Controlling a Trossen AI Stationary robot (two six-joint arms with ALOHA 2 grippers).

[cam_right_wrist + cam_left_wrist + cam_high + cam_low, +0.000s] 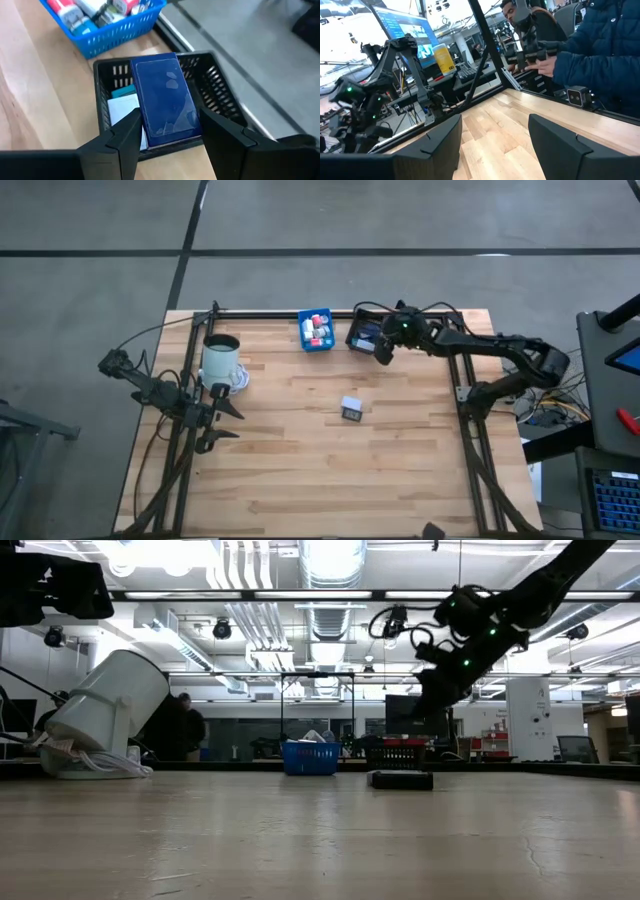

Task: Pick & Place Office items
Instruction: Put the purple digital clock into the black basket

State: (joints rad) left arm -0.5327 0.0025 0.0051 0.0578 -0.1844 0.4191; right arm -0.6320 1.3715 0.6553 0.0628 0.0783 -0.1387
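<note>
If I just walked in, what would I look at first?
Probably the right gripper, hanging over the black bin at the table's far edge with a flat dark blue card between its fingers. Next to it sits a blue bin full of little colourful pieces. On the left side a big white cylinder on a stand stands near the waiting left gripper, and one small block lies alone mid-table.

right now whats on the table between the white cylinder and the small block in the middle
Nothing: in the high view the stretch from the white cylinder to the small block is bare wood.
</note>
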